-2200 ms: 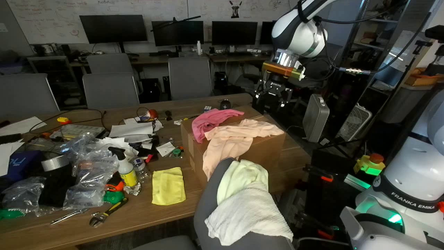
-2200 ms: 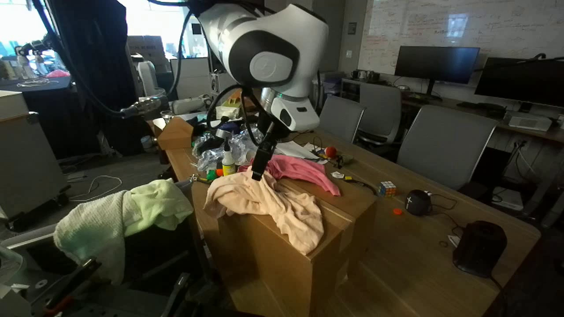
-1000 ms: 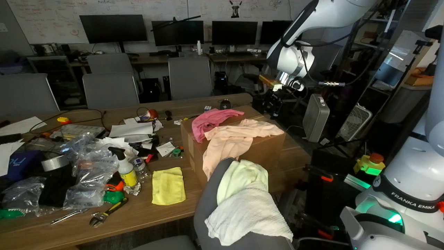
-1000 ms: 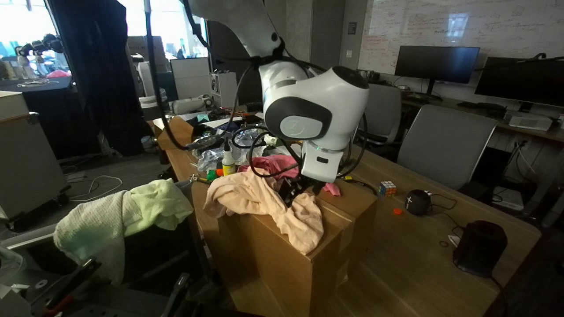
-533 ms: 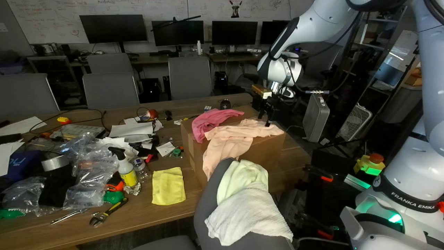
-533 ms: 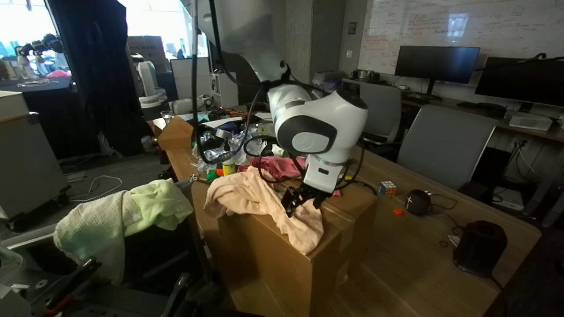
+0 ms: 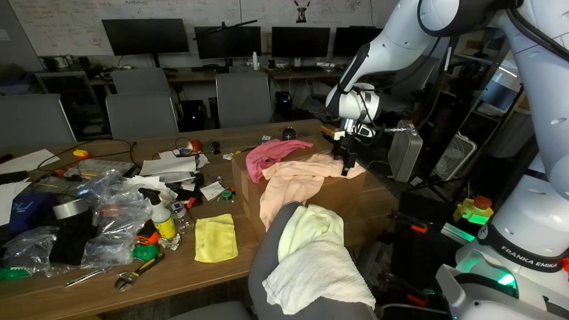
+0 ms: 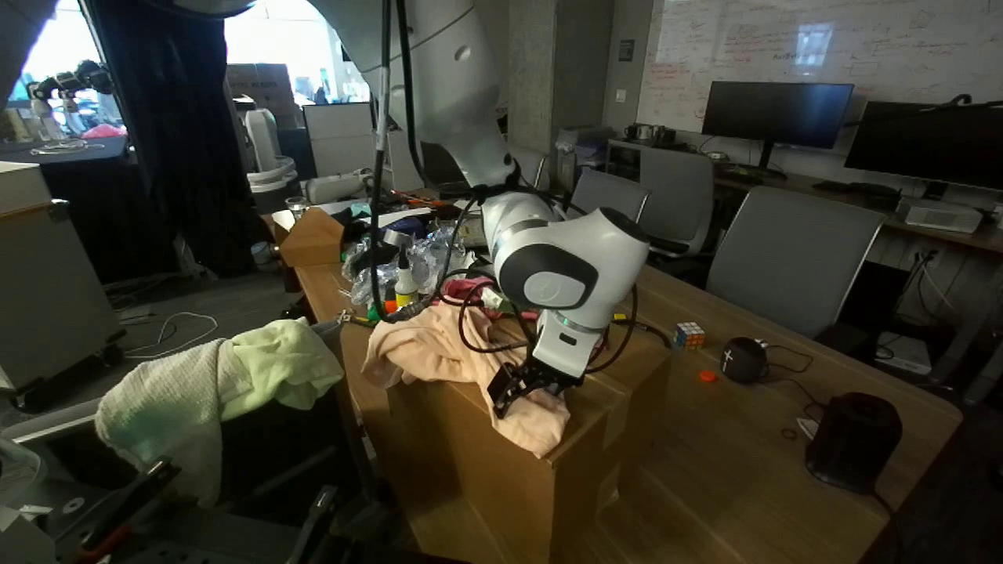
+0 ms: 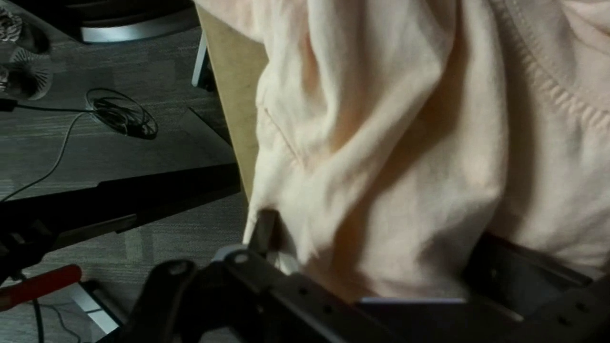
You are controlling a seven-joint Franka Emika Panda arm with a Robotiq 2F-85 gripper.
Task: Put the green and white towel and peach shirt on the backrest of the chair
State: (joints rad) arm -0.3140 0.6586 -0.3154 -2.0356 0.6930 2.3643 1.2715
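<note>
Beside one edge of our worktop [image 7: 186, 271] we are seeing the chair [image 7: 266, 255], and a cardboard box [image 7: 338, 195] is standing near that edge. The green and white towel [image 7: 318, 266] is hanging over the chair's backrest. The peach shirt [image 7: 295, 178] is lying across the box's top, drooping over one corner, a pink cloth [image 7: 273, 155] beside it. Near another corner the gripper [image 9: 388, 240] is straddling the shirt, fingers [image 9: 263, 233] wide apart, its fabric between them.

Office-type lab: robot arm [image 7: 540, 98] was mounted; monitors [image 7: 145, 37] were ranged near rear edge of desk [image 7: 313, 74], before whiteboard [image 7: 66, 26].
</note>
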